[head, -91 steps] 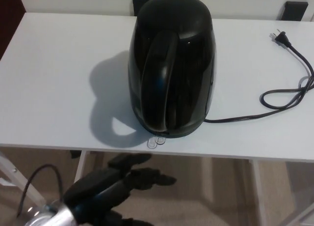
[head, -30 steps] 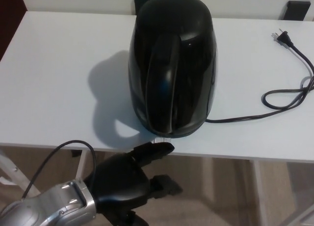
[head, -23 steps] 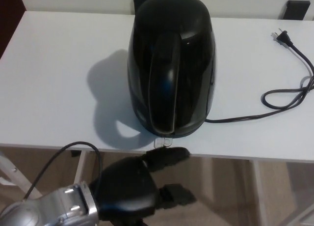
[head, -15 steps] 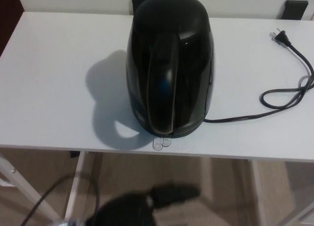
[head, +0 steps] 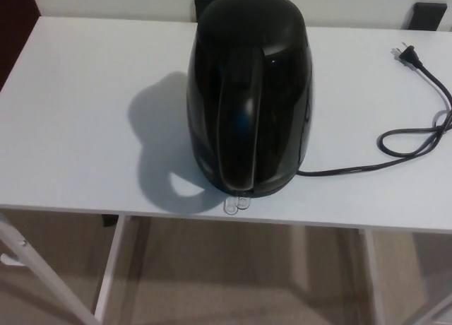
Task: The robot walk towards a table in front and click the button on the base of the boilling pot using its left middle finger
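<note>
**Kettle on the table, no robot hand in sight**

A black electric kettle (head: 248,92) stands on a white table (head: 78,120), near the front edge and roughly at the centre of the head view. Its handle (head: 238,120) faces the camera. At the kettle's six o'clock, a small clear switch lever (head: 236,203) juts from its base, just inside the table edge. A black power cord (head: 395,145) runs from the base toward three o'clock and curls up to an unplugged plug (head: 405,54) near two o'clock. Neither robot hand appears, so whether either is released or clenched cannot be told. Nothing touches the switch, and whether it has been pressed cannot be judged from here.
</note>
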Robot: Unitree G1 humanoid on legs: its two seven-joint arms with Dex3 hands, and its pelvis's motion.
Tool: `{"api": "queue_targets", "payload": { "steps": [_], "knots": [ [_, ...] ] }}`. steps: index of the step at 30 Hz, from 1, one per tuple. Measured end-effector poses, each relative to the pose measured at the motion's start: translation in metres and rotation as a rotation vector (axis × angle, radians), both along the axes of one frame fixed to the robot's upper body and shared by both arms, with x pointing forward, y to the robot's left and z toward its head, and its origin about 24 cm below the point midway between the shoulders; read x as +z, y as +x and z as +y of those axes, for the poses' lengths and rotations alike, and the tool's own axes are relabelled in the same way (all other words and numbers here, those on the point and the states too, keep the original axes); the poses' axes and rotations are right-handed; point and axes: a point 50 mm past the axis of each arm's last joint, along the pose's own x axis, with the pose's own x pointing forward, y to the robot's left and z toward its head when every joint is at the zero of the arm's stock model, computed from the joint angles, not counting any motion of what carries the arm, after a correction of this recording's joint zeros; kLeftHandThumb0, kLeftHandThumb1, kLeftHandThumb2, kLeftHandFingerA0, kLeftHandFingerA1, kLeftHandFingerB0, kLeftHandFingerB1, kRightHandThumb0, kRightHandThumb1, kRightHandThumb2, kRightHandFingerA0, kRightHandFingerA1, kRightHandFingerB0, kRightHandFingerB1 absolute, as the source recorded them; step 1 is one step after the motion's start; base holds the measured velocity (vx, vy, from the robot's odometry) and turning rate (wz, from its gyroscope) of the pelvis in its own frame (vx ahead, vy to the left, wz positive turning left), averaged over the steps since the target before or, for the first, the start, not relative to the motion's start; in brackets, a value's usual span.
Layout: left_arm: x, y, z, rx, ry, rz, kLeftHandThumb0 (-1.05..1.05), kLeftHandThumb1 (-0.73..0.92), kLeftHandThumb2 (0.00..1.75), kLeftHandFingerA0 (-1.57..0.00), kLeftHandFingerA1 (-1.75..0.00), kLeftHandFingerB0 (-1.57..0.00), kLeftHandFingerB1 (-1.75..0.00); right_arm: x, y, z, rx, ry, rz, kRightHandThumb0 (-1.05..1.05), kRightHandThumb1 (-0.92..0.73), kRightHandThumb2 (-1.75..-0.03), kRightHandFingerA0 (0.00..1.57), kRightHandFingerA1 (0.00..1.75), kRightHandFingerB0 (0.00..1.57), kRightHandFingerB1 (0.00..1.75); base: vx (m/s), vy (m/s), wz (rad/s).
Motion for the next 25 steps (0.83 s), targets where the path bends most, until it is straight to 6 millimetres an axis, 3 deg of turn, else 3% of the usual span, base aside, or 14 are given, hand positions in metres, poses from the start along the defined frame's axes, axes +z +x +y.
{"api": "queue_targets", "payload": {
  "steps": [1,2,3,4,5,11,17,25],
  "knots": [
    [-0.003,0.001,0.002,0.047,-0.005,0.014,-0.37,0.48,0.64,-0.30,-0.45,-0.24,-0.39,0.000,-0.001,0.000,-0.001,0.001,0.003,-0.42,-0.54,-0.76,0.59,0.56,0.36,0.46,0.00,0.000,0.00],
    [-0.006,0.002,0.003,0.089,-0.011,0.025,-0.32,0.54,0.56,-0.36,-0.44,-0.26,-0.34,-0.001,-0.001,0.000,-0.002,0.001,0.004,-0.35,-0.66,-0.59,0.59,0.45,0.40,0.37,0.00,0.000,0.00],
    [-0.007,0.003,0.004,0.113,-0.014,0.030,-0.32,0.54,0.56,-0.36,-0.44,-0.26,-0.34,-0.001,-0.001,0.000,-0.003,0.001,0.006,-0.35,-0.66,-0.59,0.59,0.45,0.40,0.37,0.00,0.000,0.00],
    [-0.009,0.005,0.005,0.147,-0.018,0.037,-0.27,0.36,0.83,-0.28,-0.57,-0.14,-0.49,-0.001,-0.002,0.000,-0.004,0.002,0.007,-0.33,-0.68,-0.61,0.53,0.42,0.39,0.36,0.00,0.000,0.00],
    [-0.012,0.007,0.007,0.192,-0.024,0.047,-0.40,0.47,0.65,-0.30,-0.48,-0.23,-0.41,-0.001,-0.002,0.000,-0.004,0.002,0.009,-0.31,-0.70,-0.61,0.52,0.42,0.39,0.36,0.00,0.000,0.00],
    [-0.018,0.023,0.014,0.427,-0.080,0.080,-0.34,0.51,0.64,-0.28,-0.44,-0.21,-0.38,-0.002,-0.003,0.001,-0.007,0.004,0.012,-0.32,-0.71,-0.61,0.51,0.41,0.38,0.36,0.00,0.000,0.00],
    [-0.023,0.031,0.022,0.622,-0.143,0.128,-0.46,0.49,0.69,-0.25,-0.47,-0.19,-0.40,-0.002,-0.003,0.000,-0.009,0.004,0.014,-0.31,-0.71,-0.61,0.48,0.41,0.39,0.36,0.00,0.000,0.00],
    [-0.031,0.031,0.052,0.873,-0.172,0.217,-0.51,0.53,0.72,-0.21,-0.45,-0.18,-0.40,-0.002,-0.003,-0.001,-0.017,0.003,0.011,-0.33,-0.70,-0.61,0.49,0.42,0.38,0.36,0.00,0.000,0.00]
  ]
}}
